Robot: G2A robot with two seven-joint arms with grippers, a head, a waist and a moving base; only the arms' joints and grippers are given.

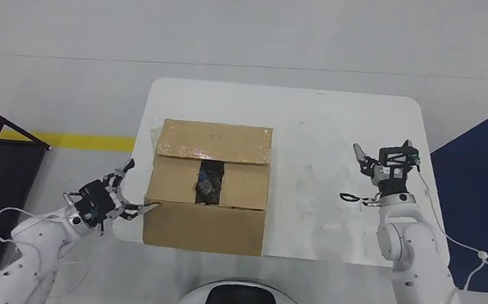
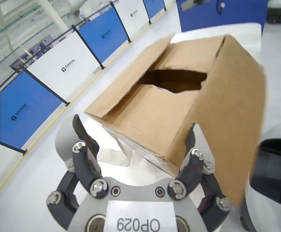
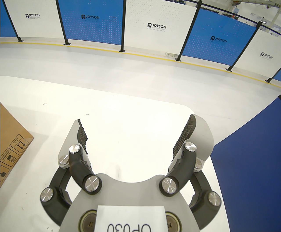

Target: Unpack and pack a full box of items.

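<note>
At the near left corner of the cardboard box (image 1: 208, 227), your left gripper (image 2: 134, 124) sits with its jaws spread wide, clamped on nothing. One jaw lies outside the corner, over the table. The other is in plain view in front of the near flap (image 2: 230, 105), so that flap's side edge stands between them. The near flap and the far flap (image 1: 215, 139) are folded outward. Two side flaps (image 1: 173, 181) lie across the top, leaving a narrow gap in the middle where dark items (image 1: 208, 184) show inside; they are too small to identify. The box stands on the left half of the white table (image 1: 341, 125), and the near flap reaches close to the table's near edge.

Your right gripper (image 3: 135, 120), jaws also apart and holding nothing, hovers over the right side of the table, well apart from the box.

The risks below are a judgement. Nothing braces the box. If you close on the near flap and pull toward the near side, the whole box may slide toward the table edge, or tip, rather than the flap giving way. The side flaps' inner edges look ragged, so a hard tug could tear the cardboard more. Reaching through the narrow gap before spreading the side flaps could snag a jaw or crush the items beneath.
</note>
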